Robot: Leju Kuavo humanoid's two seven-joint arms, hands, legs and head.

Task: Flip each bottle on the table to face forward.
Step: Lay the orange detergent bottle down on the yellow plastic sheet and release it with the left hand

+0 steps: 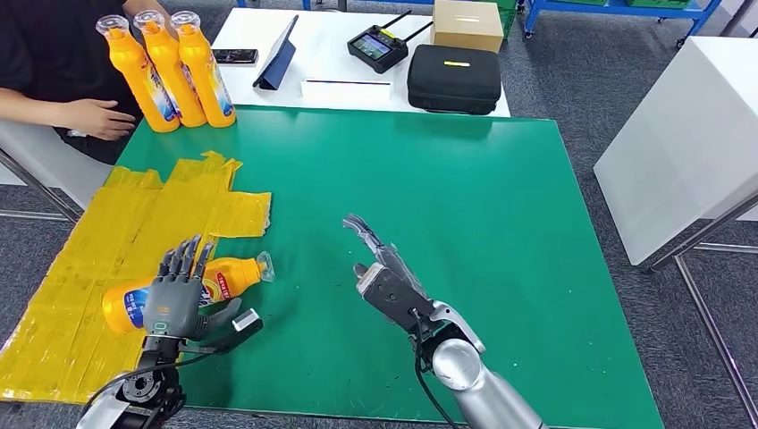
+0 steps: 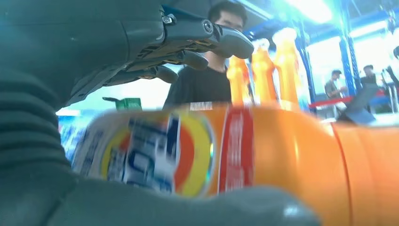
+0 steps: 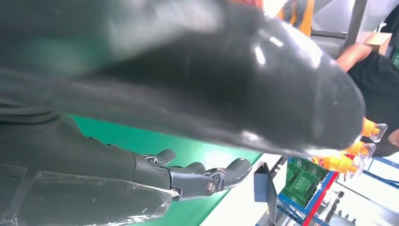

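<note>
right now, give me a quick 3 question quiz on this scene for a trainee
1. True or false: the lying bottle rests partly on the yellow sheet.
2. How many upright bottles stand at the far left corner of the green table? A) two B) three C) five
3. Fill in: the right hand hovers open and holds ____.

Key
1. True; the left hand is placed over it.
2. B
3. nothing
</note>
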